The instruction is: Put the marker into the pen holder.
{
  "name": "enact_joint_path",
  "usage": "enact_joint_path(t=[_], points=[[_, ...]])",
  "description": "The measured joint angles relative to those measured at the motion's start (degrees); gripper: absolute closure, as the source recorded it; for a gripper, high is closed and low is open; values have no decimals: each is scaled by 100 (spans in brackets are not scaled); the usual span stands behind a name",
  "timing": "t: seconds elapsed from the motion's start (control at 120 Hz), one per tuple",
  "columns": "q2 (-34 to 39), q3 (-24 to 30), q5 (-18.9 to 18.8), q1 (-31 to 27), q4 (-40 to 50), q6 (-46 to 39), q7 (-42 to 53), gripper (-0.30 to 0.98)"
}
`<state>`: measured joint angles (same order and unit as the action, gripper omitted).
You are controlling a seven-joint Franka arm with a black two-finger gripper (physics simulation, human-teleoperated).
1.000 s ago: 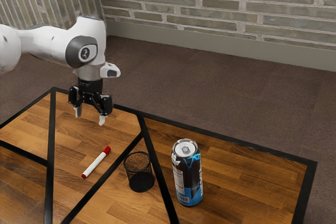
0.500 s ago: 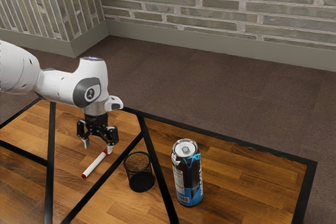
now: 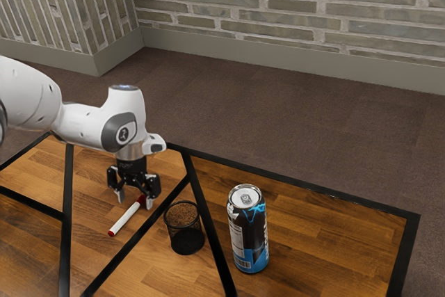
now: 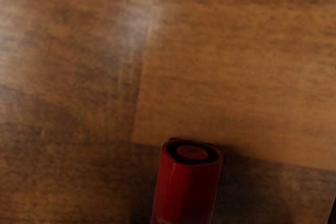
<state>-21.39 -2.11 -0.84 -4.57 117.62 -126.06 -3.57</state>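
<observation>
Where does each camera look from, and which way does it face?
Exterior view: beside the arm, above the table, facing down across it toward the brick wall; arm and open jaws show.
Wrist view: at the arm's end, facing down at the red end of the marker.
Shared: marker and table.

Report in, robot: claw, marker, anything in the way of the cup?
Gripper open, low over marker. Marker on table, outside cup. Can beyond cup, likely not in the way.

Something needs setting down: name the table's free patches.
Free: at the exterior view's left, beyond the marker; at that view's right, between can and table edge. Crowded: under the gripper, and between pen holder and can.
</observation>
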Motion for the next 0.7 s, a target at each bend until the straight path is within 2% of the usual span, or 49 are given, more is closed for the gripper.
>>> enact_joint_path(t=[0.175,0.283,0.558,0.7], points=[[32,-34,-39,0,-8,-27,13,43],[35,-39,-47,0,-9,-35,24,60],[19,-38,-142,4,-10,-61,-27,78],[17,-41,-220,8,-11,-59,-99,80]])
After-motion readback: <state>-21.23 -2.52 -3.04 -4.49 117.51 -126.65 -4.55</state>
